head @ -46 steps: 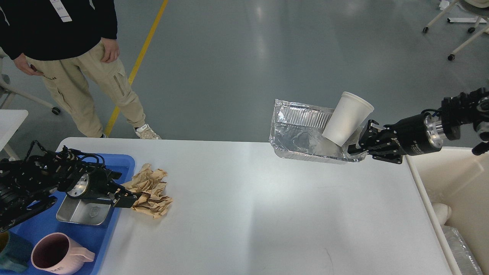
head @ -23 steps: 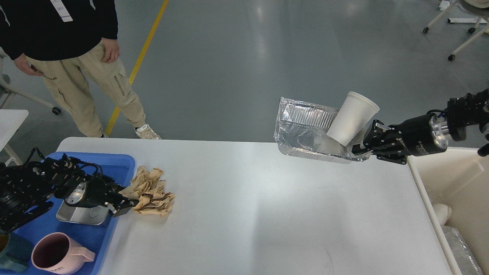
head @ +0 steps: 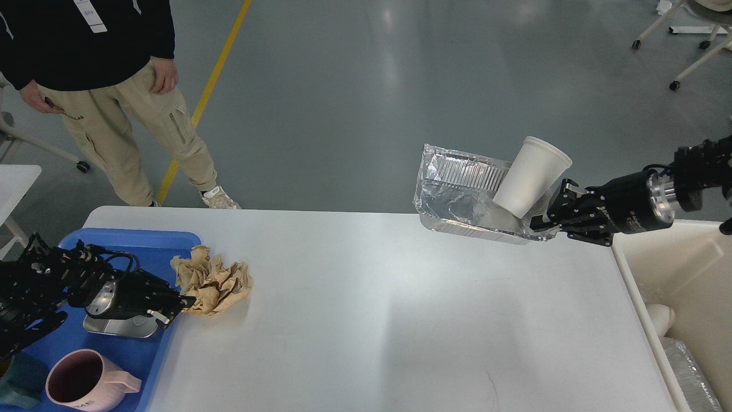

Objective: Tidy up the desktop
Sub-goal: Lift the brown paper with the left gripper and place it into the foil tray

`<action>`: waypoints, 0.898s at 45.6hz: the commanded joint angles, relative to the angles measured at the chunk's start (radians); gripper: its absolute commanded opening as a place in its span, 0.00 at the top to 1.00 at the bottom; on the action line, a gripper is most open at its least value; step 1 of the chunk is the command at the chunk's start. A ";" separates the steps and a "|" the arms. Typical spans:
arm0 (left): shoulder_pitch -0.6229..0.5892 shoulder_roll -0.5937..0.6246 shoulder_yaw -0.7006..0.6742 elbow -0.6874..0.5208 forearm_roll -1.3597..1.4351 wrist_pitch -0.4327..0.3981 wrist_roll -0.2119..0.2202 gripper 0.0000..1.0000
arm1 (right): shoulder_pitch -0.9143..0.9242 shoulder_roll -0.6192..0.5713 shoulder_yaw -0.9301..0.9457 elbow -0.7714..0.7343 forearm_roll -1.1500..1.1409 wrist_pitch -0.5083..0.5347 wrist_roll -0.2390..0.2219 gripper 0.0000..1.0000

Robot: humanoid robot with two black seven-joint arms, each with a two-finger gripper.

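Observation:
The white desktop [head: 377, 320] fills the lower view. My right gripper [head: 543, 223] is shut on the near right corner of a crumpled foil tray [head: 457, 200] and holds it tilted above the table's far right edge. A white paper cup [head: 530, 176] leans inside the tray. My left gripper [head: 180, 302] is shut on the edge of a crumpled brown paper wad [head: 213, 280], which lies on the desktop beside the blue tray [head: 143, 246].
The blue tray holds a small steel dish [head: 123, 326], a pink mug [head: 86, 380] and a teal object [head: 17, 380]. A cream bin [head: 680, 274] stands off the table's right edge. A person [head: 108, 86] stands beyond the far left corner.
My right gripper has held the foil tray and cup almost still. My left gripper has drawn back to the left, pulling the brown paper wad toward the blue tray.

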State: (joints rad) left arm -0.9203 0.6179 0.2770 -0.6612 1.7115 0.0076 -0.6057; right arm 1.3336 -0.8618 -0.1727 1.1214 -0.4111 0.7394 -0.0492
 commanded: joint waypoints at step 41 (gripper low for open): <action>-0.072 0.352 -0.340 -0.630 -0.521 -0.221 0.066 0.94 | -0.005 -0.002 0.001 0.014 -0.002 -0.003 -0.001 1.00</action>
State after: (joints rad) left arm -0.9419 0.9528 -0.0221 -1.2181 1.1889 -0.1697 -0.5385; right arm 1.3268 -0.8618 -0.1724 1.1305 -0.4127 0.7365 -0.0507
